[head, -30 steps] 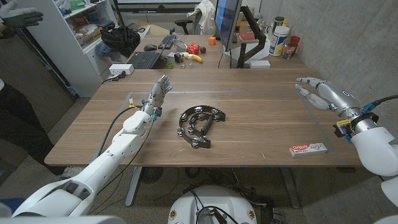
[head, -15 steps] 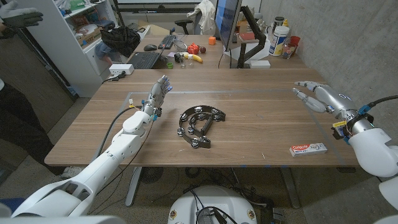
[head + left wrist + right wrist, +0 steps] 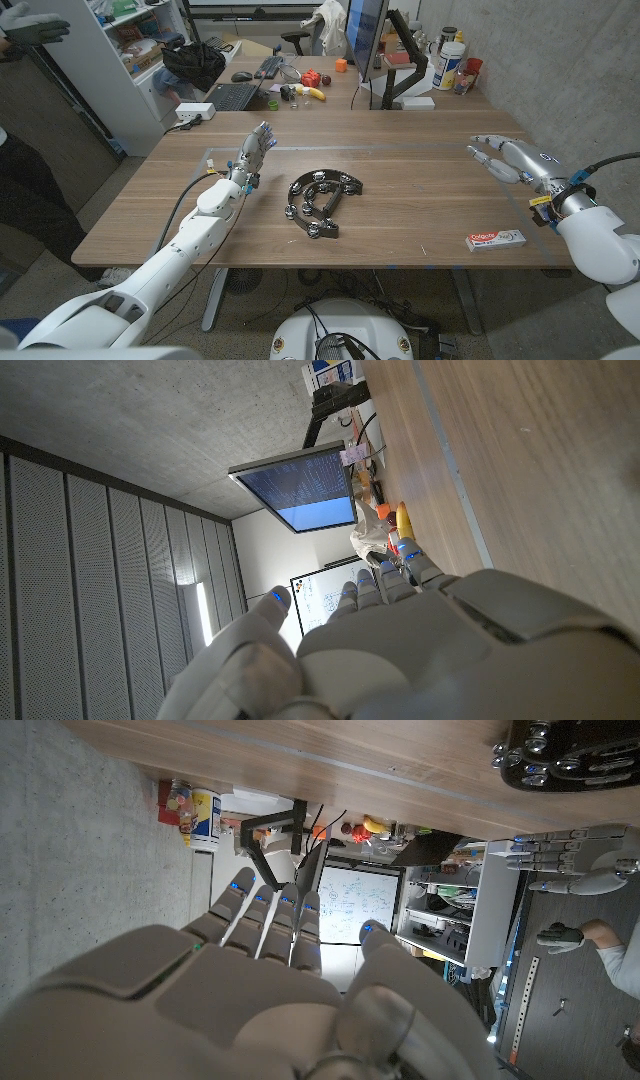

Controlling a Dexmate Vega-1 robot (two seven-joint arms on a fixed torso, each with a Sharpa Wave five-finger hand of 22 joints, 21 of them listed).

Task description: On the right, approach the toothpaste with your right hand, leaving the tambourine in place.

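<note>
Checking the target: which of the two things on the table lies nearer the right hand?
The toothpaste, at the front right edge just below the right hand; the tambourine lies mid-table.

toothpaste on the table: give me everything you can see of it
The toothpaste is a flat, long white carton with a red logo panel at its left end, likely cardboard. It lies on its broad face near the table's front right edge, long side roughly along that edge. Nothing touches it; the right hand hovers farther back, empty, fingers apart.
</note>
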